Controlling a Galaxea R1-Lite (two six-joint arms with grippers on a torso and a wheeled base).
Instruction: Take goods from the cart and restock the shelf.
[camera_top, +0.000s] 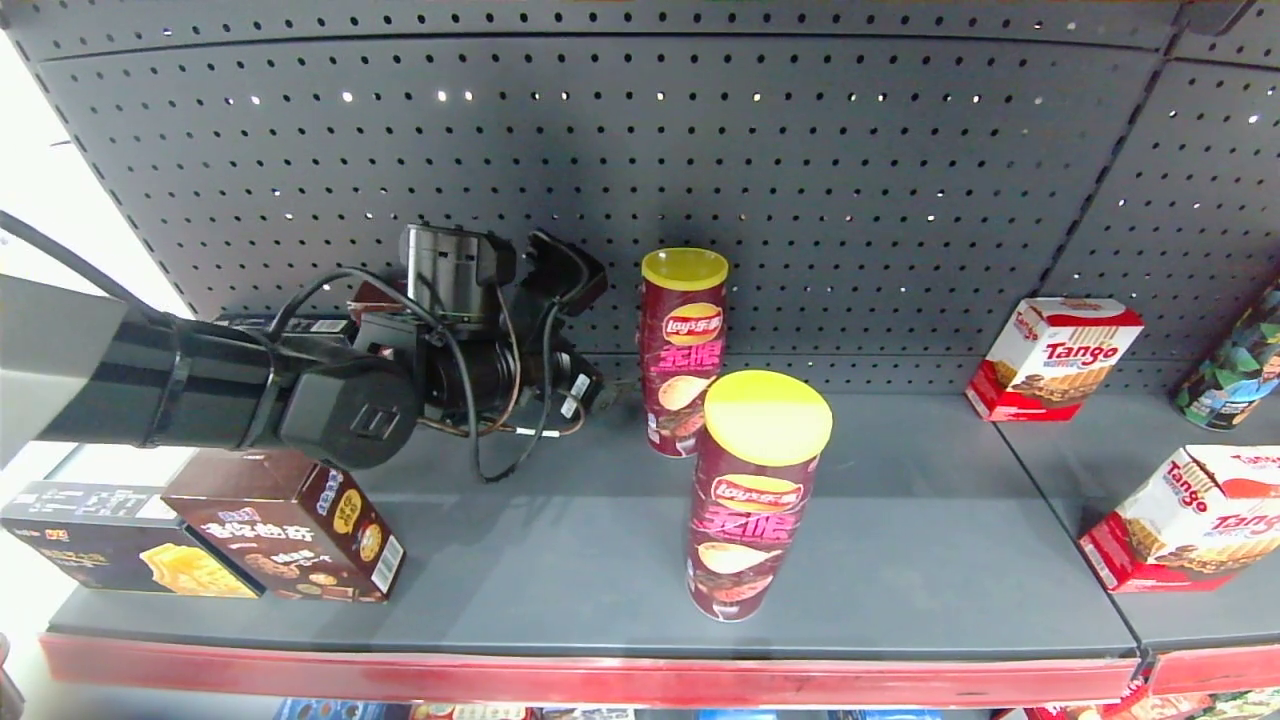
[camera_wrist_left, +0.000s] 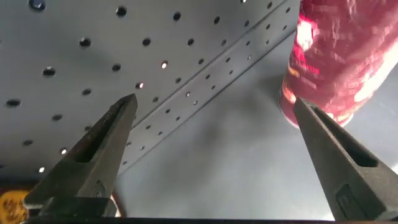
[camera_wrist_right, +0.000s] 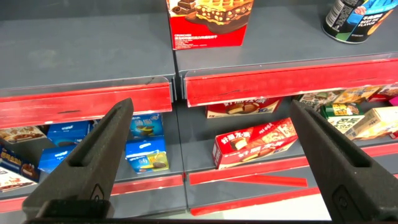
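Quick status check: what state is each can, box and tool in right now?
Rear chip can: upright, yellow lid on, by the back panel.
Front chip can: upright, lid on, near the shelf edge.
Left tool: open, empty.
Right tool: open, empty, facing lower shelves.
Brown biscuit box: closed, lying down.

Matt perforated metal shelf (camera_top: 560, 540), glossy cans (camera_top: 755, 495)

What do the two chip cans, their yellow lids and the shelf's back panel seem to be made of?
Front can and rear can: probably a cardboard tube under a glossy printed wrap; highlights show on the print. Yellow lids: likely smooth plastic, flat with a thin rim. Back panel: apparently sheet metal painted matte dark grey, punched with regular holes that let light through.
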